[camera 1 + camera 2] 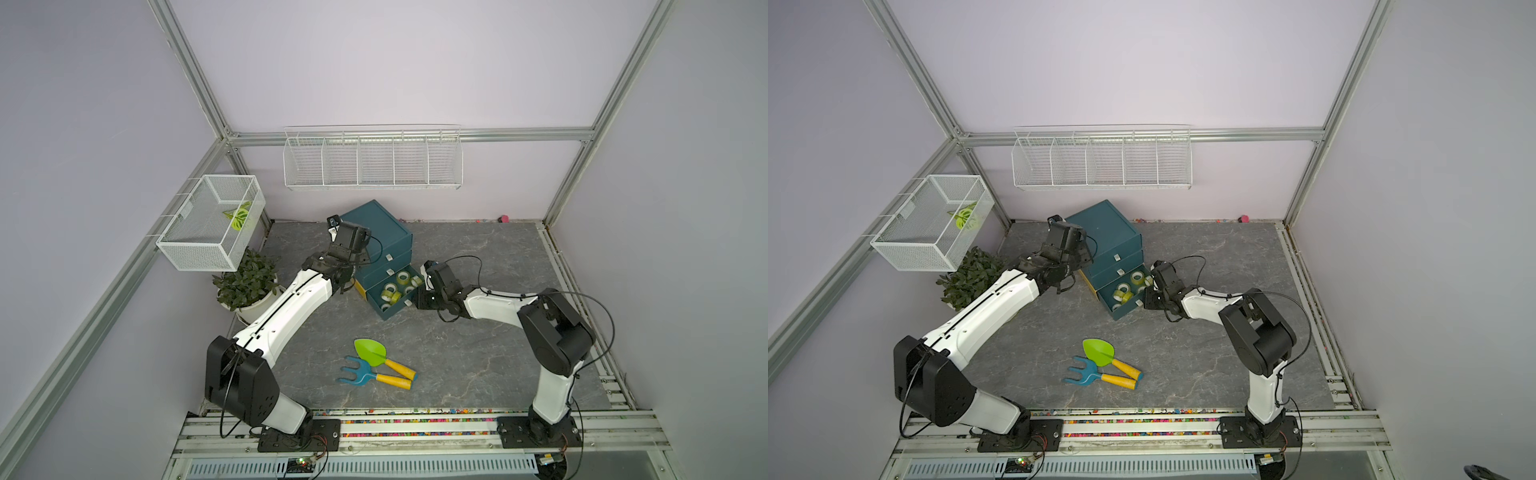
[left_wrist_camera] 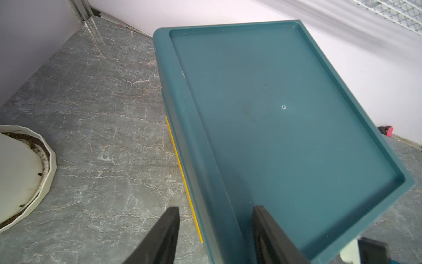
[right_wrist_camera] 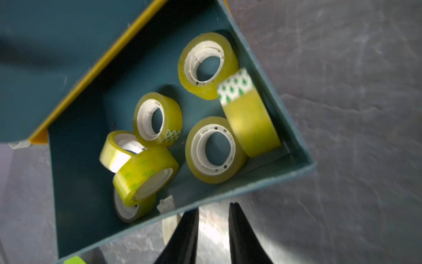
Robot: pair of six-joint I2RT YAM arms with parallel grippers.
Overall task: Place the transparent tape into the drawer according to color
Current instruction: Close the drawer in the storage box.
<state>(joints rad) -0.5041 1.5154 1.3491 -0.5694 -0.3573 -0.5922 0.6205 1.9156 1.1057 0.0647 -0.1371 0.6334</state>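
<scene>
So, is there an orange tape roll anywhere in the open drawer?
No, every tape roll visible in the open drawer is yellow-green with a white core, though the part under the cabinet is hidden.

A green toy shovel and a blue toy rake lie together near the front edge of the worktop; a potted plant stands at its left edge.

Saw a grey, marble-veined desk. Found on it, toward the back wall, a teal drawer cabinet with its lowest drawer pulled out; to its left, a potted plant. Noted nearer the front a green toy shovel and a blue toy rake side by side. Spotted a small pink thing against the back wall.
</scene>
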